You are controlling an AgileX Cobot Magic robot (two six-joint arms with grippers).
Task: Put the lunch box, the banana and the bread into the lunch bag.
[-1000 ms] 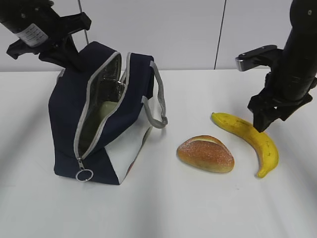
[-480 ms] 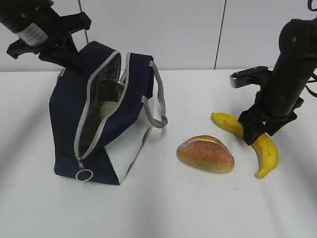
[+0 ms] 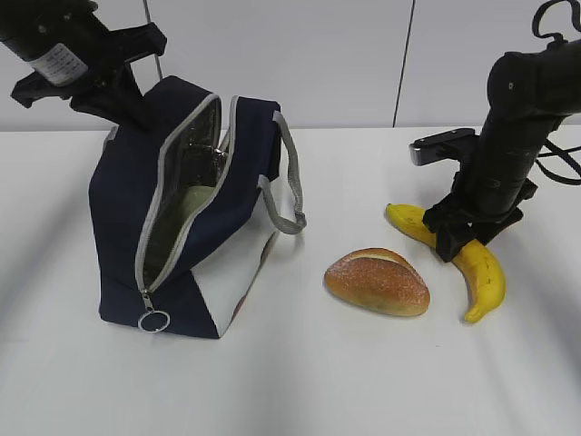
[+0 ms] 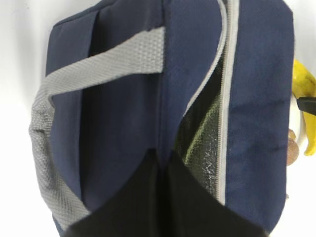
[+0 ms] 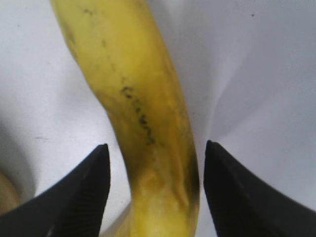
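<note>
Two left: banana (image 3: 478,269) and bread (image 3: 377,282) lie outside our lunch bag (image 3: 186,213)
Left gripper (image 3: 136,113): pinching bag's rim — closed
Right gripper (image 5: 155,192): fingers spread, straddling banana — ungripped

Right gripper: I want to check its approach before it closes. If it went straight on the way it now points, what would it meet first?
Most likely the banana: the right gripper points down with its open fingers astride the fruit's middle. The table lies just beneath; the remaining depth is unclear.
</note>
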